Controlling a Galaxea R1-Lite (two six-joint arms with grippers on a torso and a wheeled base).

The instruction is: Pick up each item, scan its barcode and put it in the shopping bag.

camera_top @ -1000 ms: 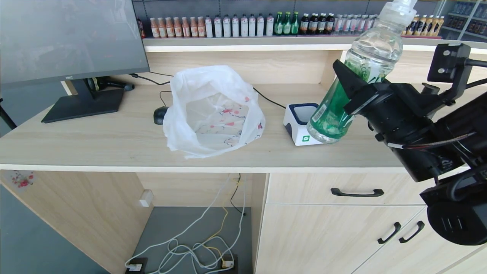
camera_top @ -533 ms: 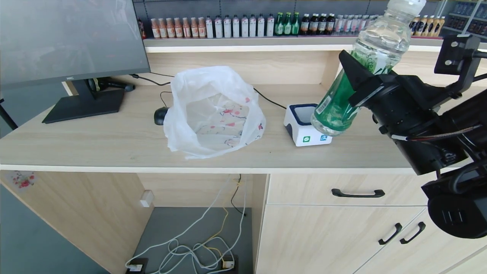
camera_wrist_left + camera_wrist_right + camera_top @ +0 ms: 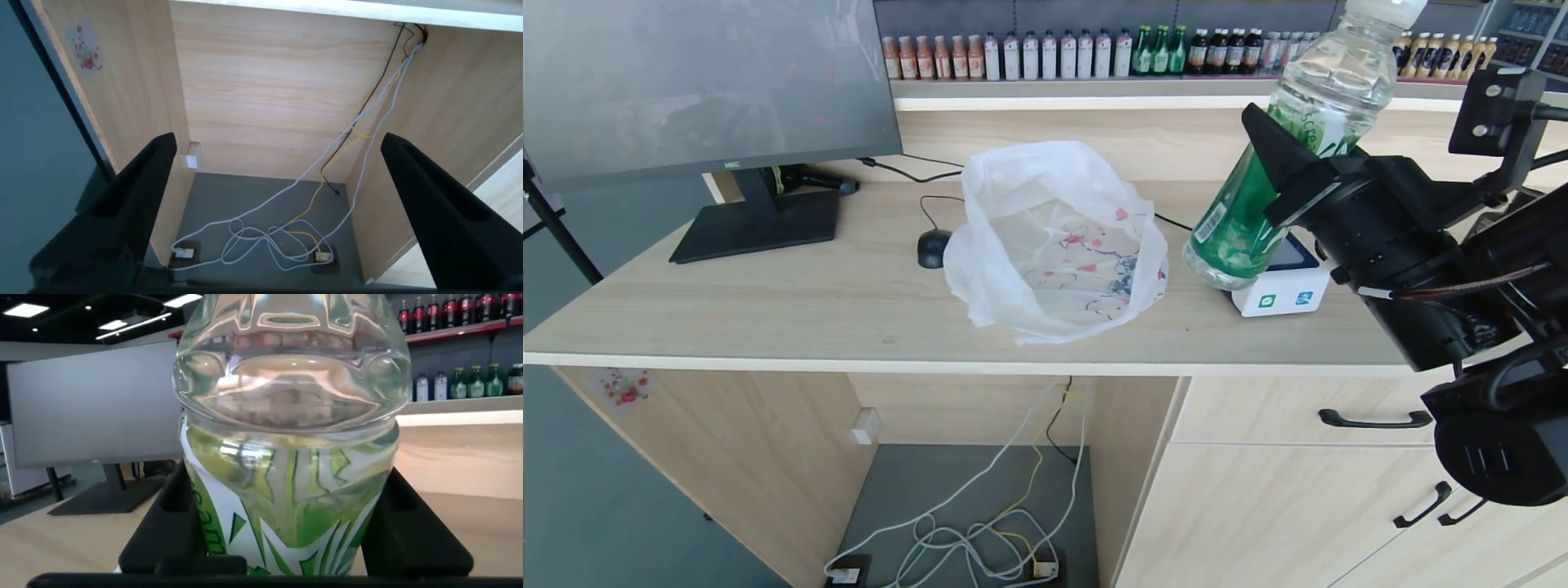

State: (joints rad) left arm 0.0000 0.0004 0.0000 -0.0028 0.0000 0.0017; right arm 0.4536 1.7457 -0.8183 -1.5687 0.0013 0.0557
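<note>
Carried leftward across the scanner (image 3: 1286, 287), the bottle (image 3: 1241, 220) pinched in your right claw (image 3: 1286, 167) tilts base-down, with the open bag (image 3: 1013, 245) near on its left.

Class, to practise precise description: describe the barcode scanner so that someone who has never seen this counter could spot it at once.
On the wooden counter, find the open white plastic bag. Just to its right, partly behind the held green-labelled bottle, sits the scanner: the only small white box, with a dark blue top.
</note>
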